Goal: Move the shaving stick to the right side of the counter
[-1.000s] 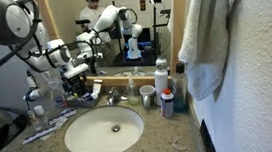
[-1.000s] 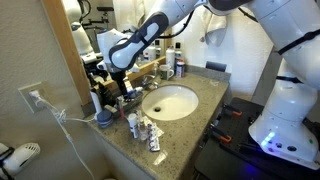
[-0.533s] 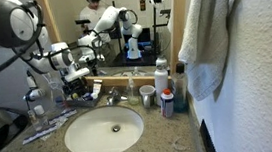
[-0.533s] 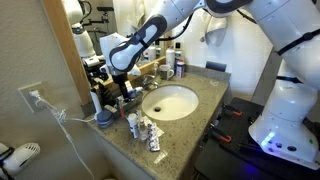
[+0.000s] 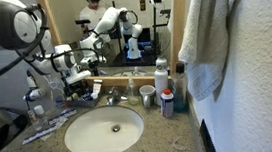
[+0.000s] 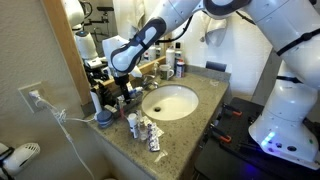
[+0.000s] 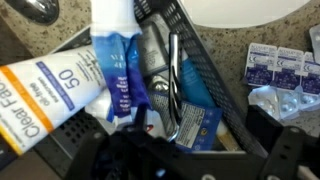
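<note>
Although the tool [image 7: 196, 158] hangs directly over the black wire basket [image 7: 215, 78], the job has, by my judgement, barely begun. The shaving stick [image 7: 173, 88] lies untouched inside that basket, between a blue-and-white tube [image 7: 118, 70] and the basket's wall. The tool's fingers show only as dark blurs spread wide at the bottom of the wrist view, with nothing between them. In an exterior view the basket stands at the back of the surface [image 5: 172, 135], near the faucet and well apart from the white cup [image 5: 147, 95]. What remains is to descend, close on the stick, lift it out, carry it past the sink [image 5: 103, 131] and set it down on the right side.
</note>
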`<action>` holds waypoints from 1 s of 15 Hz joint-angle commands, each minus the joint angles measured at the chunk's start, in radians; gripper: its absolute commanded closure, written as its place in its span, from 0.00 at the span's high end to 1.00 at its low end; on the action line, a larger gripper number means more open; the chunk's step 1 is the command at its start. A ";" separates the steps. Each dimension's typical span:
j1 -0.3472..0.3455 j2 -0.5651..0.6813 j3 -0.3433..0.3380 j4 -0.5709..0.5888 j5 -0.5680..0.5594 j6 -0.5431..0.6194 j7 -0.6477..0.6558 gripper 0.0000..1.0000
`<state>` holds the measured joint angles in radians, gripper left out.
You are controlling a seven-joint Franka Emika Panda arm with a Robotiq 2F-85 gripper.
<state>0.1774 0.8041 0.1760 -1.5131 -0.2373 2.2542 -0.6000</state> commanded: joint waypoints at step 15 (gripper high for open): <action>-0.070 0.079 0.056 0.074 0.200 0.061 0.035 1.00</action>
<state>0.1041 0.8650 0.2266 -1.4531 -0.0409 2.2864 -0.5967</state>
